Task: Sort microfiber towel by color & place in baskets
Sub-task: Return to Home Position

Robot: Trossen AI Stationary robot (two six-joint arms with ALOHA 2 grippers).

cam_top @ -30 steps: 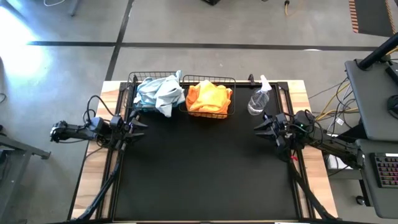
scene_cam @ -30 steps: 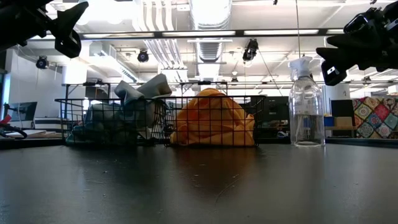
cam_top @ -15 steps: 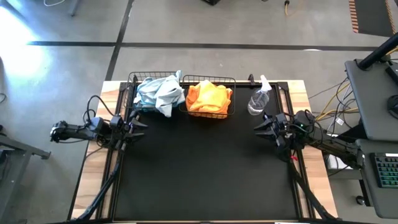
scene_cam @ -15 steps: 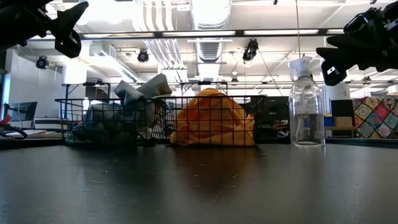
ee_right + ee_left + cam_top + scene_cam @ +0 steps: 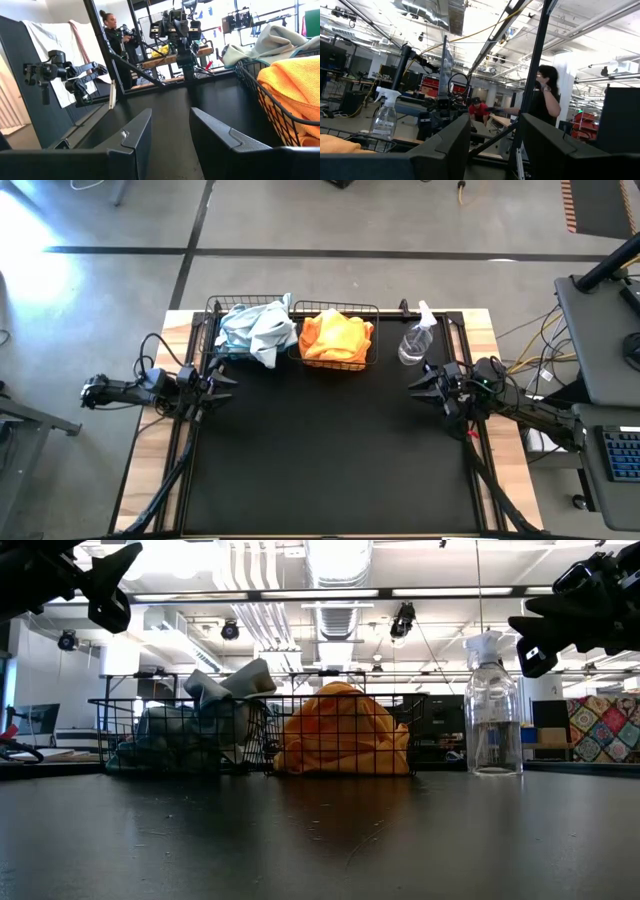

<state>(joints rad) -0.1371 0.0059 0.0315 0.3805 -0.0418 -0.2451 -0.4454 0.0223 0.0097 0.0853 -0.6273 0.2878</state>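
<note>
Both jaws apart, holding nothing: L gripper (image 5: 222,384) mid-left of the high view, R gripper (image 5: 418,384) mid-right. Blue-grey towels (image 5: 256,330) heaped in left basket (image 5: 115,725), orange towels (image 5: 335,338) in right basket (image 5: 415,730), upper centre — bottle (image 5: 415,342) just right.

Long white ceiling strip lights (image 5: 440,592) glare behind both pincers, so we see the left gripper (image 5: 115,588) and right gripper (image 5: 528,635) only as black silhouettes. Beyond the left gripper, a bright patch washes out the grey concrete floor (image 5: 40,250). The matte black tabletop (image 5: 320,840) below them looks dim, perhaps faintly sheened.
</note>
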